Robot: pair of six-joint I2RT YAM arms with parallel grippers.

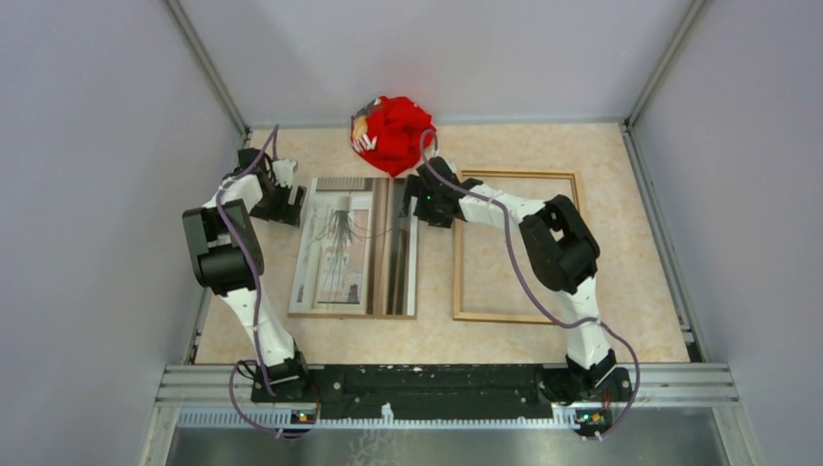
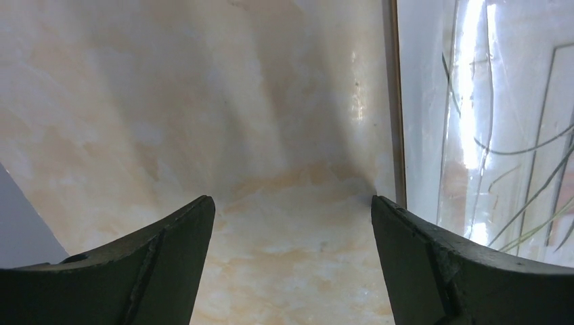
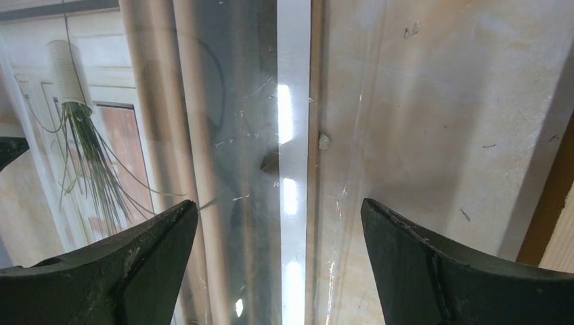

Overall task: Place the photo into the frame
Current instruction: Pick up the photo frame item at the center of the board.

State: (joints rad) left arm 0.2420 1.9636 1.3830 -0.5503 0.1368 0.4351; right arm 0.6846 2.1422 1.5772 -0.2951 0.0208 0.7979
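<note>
The photo (image 1: 342, 248), a print of a window with a trailing plant and brown curtains, lies face up left of the table's centre. The frame (image 1: 457, 254), thin brown wood with nothing in it, lies flat to its right. My left gripper (image 1: 290, 202) is at the photo's far left corner, open over bare table (image 2: 292, 200), with the photo's edge (image 2: 474, 108) just right of its fingers. My right gripper (image 1: 420, 202) hovers open over the photo's far right edge (image 3: 279, 203). The photo's white border (image 3: 292, 101) runs between its fingers, and a frame rail (image 3: 549, 196) shows at the right.
A crumpled red cloth (image 1: 393, 132) lies at the back of the table, just beyond the photo and right gripper. A thin brown edge (image 1: 354, 315) shows under the photo's near side. Grey walls close in the marbled table (image 1: 621, 194) on three sides.
</note>
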